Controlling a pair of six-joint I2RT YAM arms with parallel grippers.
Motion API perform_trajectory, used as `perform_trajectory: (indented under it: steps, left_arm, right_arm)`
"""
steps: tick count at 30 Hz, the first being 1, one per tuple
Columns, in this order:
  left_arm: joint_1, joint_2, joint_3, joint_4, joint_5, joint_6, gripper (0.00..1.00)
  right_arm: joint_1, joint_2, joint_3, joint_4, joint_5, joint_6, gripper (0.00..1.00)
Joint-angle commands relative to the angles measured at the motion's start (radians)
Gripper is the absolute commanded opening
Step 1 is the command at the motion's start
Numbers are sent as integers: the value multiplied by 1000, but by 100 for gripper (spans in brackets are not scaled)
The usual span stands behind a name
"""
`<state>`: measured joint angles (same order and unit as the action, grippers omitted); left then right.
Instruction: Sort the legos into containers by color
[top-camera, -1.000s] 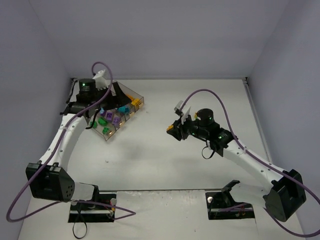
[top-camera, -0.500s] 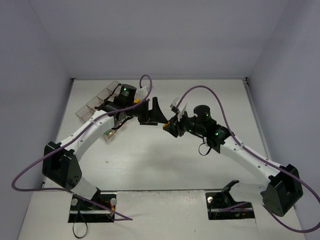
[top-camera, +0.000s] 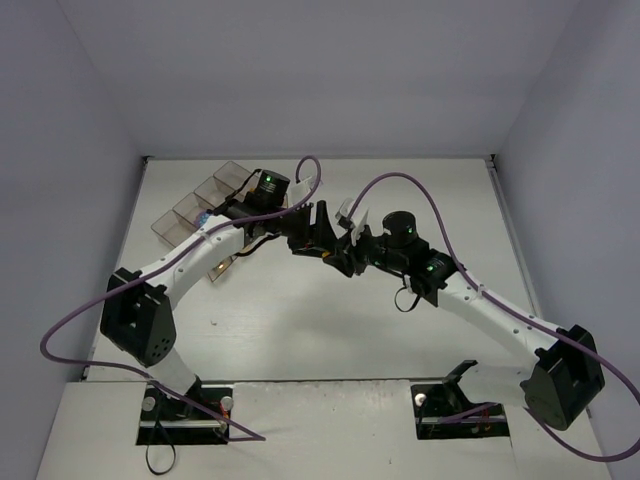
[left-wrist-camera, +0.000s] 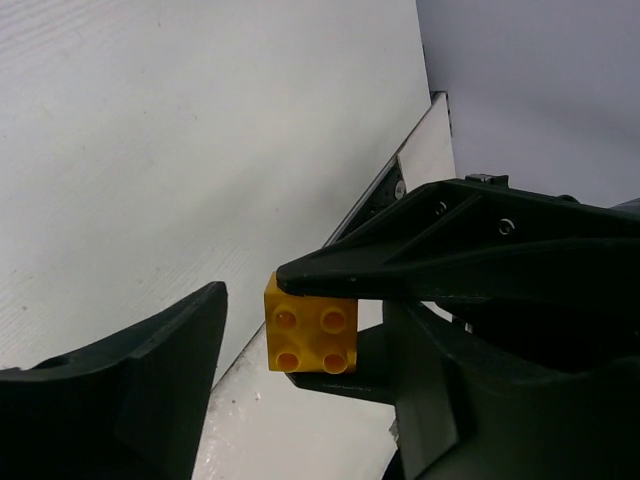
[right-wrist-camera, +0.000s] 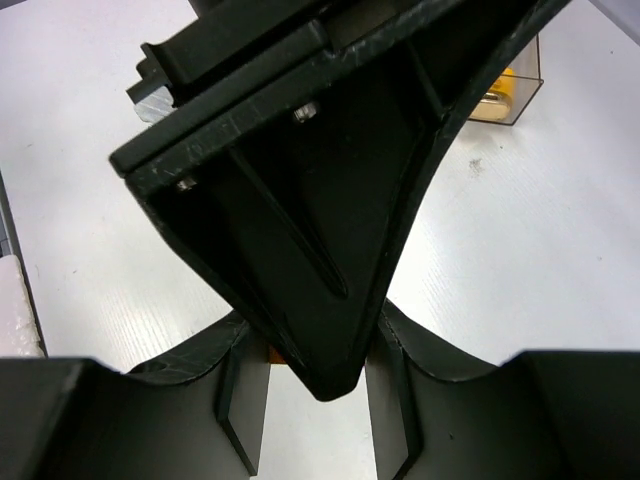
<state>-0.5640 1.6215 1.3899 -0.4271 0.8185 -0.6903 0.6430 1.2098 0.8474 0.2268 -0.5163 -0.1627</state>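
Your left arm has swung away from the containers since a second ago and now meets the right arm over the middle of the table. Its left gripper is spread wide, one finger on each side of the yellow brick without touching it. Your right gripper pinches that brick from above and below, holding it clear of the table with its four studs facing the left wrist camera. In the right wrist view a left finger blocks most of the frame and only an orange sliver of the brick shows beneath it. The clear bins sit at the far left, well apart from both grippers, with a yellowish mark on the near end.
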Motion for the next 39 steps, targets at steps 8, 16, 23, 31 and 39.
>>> perform_trajectory:
  steps: [8, 16, 23, 31, 39]
  left_arm:
    - [-19, 3, 54, 45, 65, -6, 6]
    - [24, 35, 127, -44, -2, 86, 2]
    - [202, 127, 300, -206, -255, 210, 2]
    - [306, 293, 474, -104, -662, 278, 5]
    - [368, 527, 699, -56, -774, 340, 12]
  right_arm:
    - [3, 13, 53, 88, 18, -18, 14]
    - [3, 33, 55, 72, 104, 12, 84]
    - [-8, 20, 28, 62, 258, 83, 96]
    - [-28, 10, 42, -44, 355, 149, 96]
    - [-52, -15, 64, -147, 438, 244, 95]
